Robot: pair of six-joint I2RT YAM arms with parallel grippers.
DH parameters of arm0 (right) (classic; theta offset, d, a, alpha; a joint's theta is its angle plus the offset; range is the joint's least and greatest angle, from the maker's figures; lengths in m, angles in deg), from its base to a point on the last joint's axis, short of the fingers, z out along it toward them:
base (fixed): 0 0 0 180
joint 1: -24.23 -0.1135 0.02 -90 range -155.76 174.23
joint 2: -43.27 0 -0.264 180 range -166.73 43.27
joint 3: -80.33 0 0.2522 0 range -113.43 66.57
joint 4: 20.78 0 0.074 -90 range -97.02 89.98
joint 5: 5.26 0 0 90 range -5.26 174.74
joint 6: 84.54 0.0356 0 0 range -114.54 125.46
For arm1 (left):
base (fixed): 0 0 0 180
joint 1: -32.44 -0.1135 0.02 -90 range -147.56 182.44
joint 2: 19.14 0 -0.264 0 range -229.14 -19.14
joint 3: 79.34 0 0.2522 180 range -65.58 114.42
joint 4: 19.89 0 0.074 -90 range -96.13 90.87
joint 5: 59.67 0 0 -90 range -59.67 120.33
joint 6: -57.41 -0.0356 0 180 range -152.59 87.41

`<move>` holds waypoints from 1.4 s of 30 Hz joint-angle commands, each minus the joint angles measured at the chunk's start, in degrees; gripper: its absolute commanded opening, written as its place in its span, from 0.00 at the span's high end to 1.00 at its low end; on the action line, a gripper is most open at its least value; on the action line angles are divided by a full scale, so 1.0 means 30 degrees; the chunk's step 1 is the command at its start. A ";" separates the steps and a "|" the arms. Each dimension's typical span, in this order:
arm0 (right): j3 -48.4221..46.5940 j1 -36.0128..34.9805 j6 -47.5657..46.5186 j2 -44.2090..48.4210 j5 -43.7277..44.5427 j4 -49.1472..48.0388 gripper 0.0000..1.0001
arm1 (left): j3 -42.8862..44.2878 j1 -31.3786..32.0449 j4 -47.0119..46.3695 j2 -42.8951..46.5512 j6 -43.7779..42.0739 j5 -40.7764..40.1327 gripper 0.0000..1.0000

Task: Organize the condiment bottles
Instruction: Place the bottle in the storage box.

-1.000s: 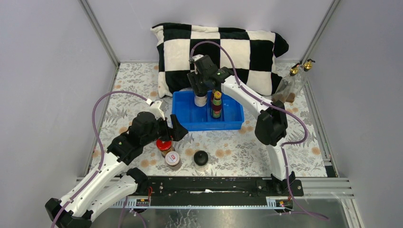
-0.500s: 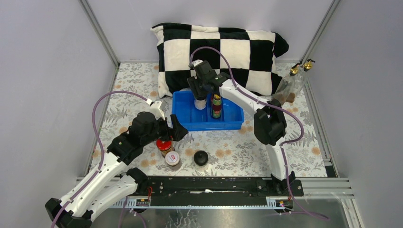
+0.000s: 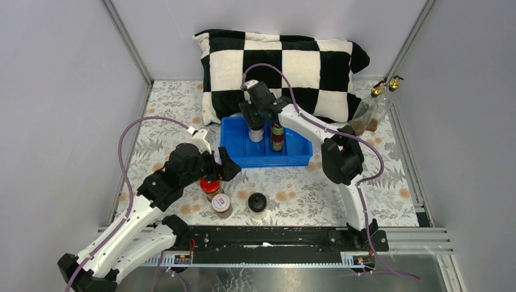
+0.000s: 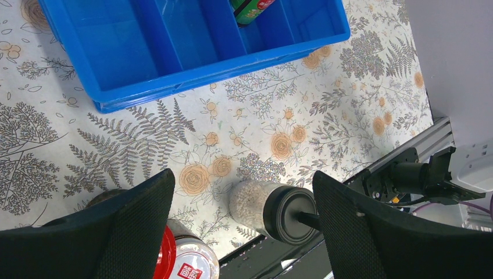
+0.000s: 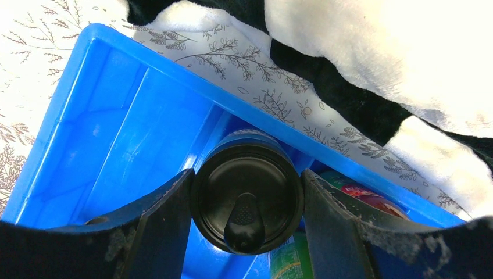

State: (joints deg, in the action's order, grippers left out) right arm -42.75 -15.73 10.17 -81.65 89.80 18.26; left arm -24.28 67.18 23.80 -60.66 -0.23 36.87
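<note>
Floral tabletop [image 4: 261, 116]: right fingers [image 5: 157, 232] are clamping a black-capped jar [image 5: 247, 203] in the tray [image 3: 268, 159]; left fingers [image 4: 134, 221] are hanging apart.

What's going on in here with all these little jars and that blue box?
The job is tidying condiments into a blue tray. The right gripper is shut on a black-capped jar, inside the tray beside the sauce bottles. The left gripper hangs open above three containers on the table: a red-lidded jar, a white-lidded jar and a second black-capped jar. Two gold-spouted bottles stand in the far right corner.
</note>
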 commanded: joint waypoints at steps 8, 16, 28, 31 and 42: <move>-0.1699 -0.0169 -0.0604 -0.0218 0.0378 -0.0268 0.29 | -0.0231 0.0078 -0.0995 0.0092 -0.0452 0.0220 0.08; -0.2504 -0.0370 -0.0793 0.0046 0.0714 0.0401 0.16 | -0.0231 0.0080 -0.0989 0.0099 -0.0446 0.0251 0.08; -0.3478 -0.0819 -0.1041 0.2974 0.2119 0.1862 0.13 | -0.0206 0.0092 -0.0975 -0.0087 -0.0502 0.0308 0.07; -0.3159 -0.1032 -0.0830 0.4582 0.2371 0.2581 0.13 | -0.0253 0.0109 -0.1044 -0.0208 -0.0487 0.0286 0.07; 0.4105 -0.3920 -0.0114 1.2478 0.3842 0.3777 0.11 | -0.0333 0.0108 -0.1135 -0.0021 -0.0485 0.0290 0.07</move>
State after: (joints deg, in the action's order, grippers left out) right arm -39.18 -23.77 8.21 -50.79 98.02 27.24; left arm -24.33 67.22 23.01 -61.56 -0.25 36.98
